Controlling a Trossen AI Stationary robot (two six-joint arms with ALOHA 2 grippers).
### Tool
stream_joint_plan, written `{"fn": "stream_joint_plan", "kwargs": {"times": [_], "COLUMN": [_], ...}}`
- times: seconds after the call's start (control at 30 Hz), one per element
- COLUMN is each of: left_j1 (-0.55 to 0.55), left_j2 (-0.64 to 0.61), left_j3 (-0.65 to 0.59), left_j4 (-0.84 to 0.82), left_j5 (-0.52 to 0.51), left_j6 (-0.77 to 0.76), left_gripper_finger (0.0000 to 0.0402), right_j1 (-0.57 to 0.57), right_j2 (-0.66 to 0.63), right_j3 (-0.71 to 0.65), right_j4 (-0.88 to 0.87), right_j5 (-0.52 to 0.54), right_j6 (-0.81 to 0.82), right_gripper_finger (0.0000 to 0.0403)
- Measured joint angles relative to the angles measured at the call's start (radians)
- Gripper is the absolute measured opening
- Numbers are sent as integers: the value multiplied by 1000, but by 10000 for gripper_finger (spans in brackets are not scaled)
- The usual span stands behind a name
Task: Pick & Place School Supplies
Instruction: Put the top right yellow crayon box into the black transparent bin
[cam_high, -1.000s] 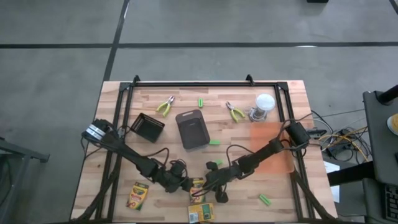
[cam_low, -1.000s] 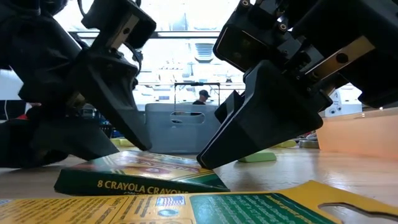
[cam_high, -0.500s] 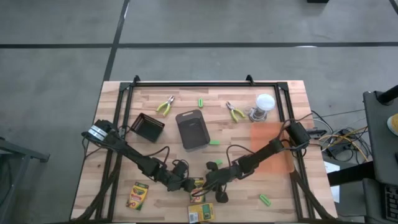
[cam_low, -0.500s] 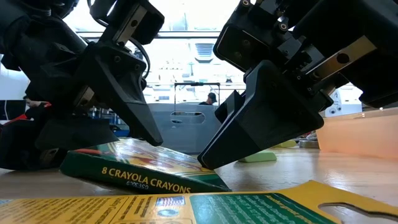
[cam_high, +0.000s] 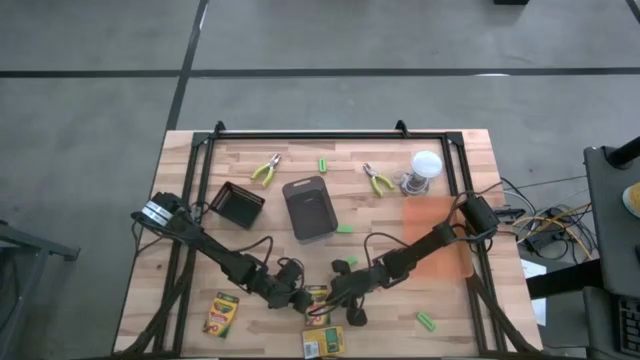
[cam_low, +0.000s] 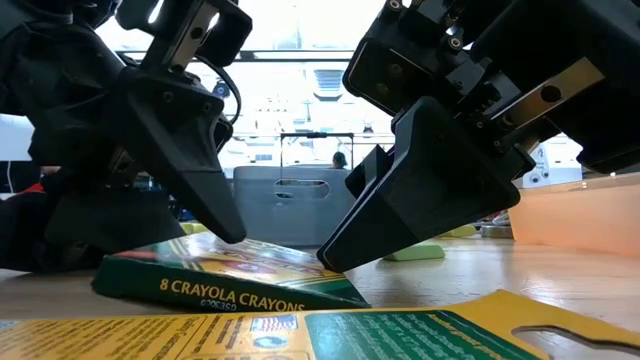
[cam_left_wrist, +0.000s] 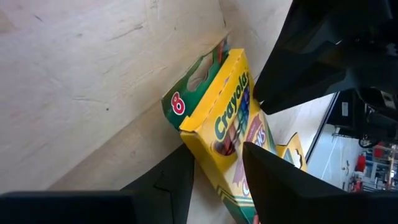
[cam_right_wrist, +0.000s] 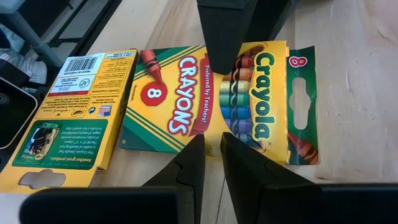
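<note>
Far left near the front edge, one crayon box (cam_high: 221, 313) lies flat by itself. The left arm reaches in from the table's left side, stretched low toward the front centre, and the left gripper (cam_high: 298, 297) sits over the middle crayon box (cam_high: 318, 299). Its fingers (cam_left_wrist: 273, 186) stand part-way apart astride that box's edge, one on each face, not yet gripping it. From the right side the right arm slants down to the same spot; the right gripper (cam_high: 326, 306) has its fingers (cam_right_wrist: 239, 174) almost together, holding nothing, tips at the box's near edge.

The low view shows what the overhead cannot: the middle box's left end is tilted slightly off the wood, with the right gripper's tip pressing its right end. The right wrist view shows a third crayon box (cam_right_wrist: 68, 124) lying back-up just beside it.

Farther back are two pliers (cam_high: 265, 170) (cam_high: 379, 181) and green sticks (cam_high: 427, 320).
</note>
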Motion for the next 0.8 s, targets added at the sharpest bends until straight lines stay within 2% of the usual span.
{"fn": "stream_joint_plan", "kwargs": {"times": [0.1,0.4,0.8], "left_j1": [0,0,0], "left_j2": [0,1,1], "left_j3": [6,12,12], "left_j4": [-7,-5,-3], "left_j5": [-1,-4,-7], "left_j6": [16,36,52], "left_gripper_finger": [128,49,48], "right_j1": [0,0,2], "right_j2": [0,0,0], "right_j3": [0,0,-1], "right_j4": [0,0,5], "right_j5": [0,0,0], "right_j6": [0,0,-28], "right_gripper_finger": [57,57,57]}}
